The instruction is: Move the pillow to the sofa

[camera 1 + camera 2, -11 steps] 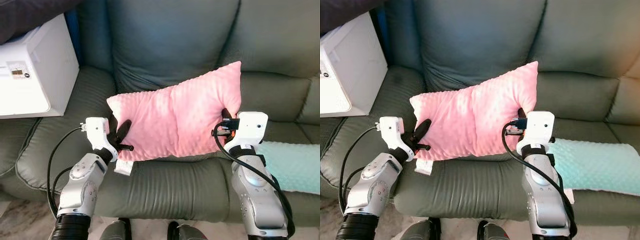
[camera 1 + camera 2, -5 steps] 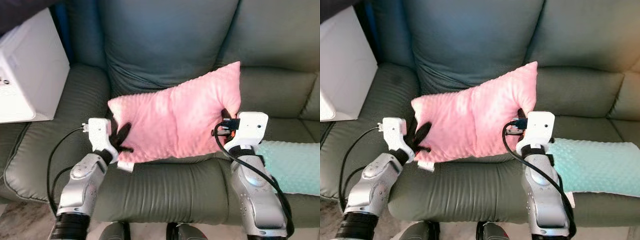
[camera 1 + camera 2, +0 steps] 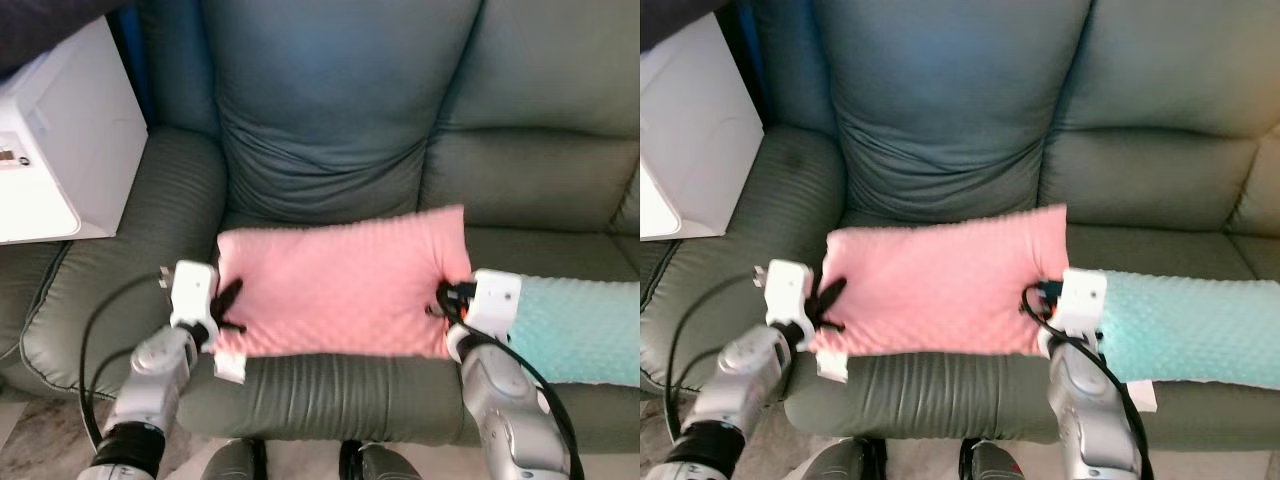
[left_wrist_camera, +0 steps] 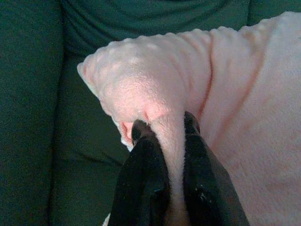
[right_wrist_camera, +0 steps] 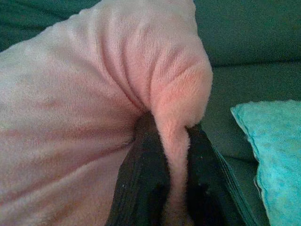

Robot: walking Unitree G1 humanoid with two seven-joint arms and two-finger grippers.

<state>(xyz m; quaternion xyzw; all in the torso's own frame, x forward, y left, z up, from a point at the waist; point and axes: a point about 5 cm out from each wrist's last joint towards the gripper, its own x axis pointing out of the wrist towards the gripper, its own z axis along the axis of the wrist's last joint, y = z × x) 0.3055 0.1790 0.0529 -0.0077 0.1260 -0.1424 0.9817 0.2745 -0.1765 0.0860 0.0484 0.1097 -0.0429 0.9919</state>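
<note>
Pillow (image 3: 340, 290): pink, being lowered onto my sofa (image 3: 340, 120) seat.
My left gripper (image 4: 164, 129): clamped on its edge.
My right gripper (image 5: 167, 134): clamped on opposite edge.

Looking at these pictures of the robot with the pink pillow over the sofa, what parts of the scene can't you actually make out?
- The seat under the pink pillow: covered by it in both eye views.
- White box: cut off by the picture edge; its small label is too small to read.
- Teal pillow: runs off the edge.
- Left gripper and right gripper: fabric pinched between the fingers hides their inner faces in the wrist views.
</note>
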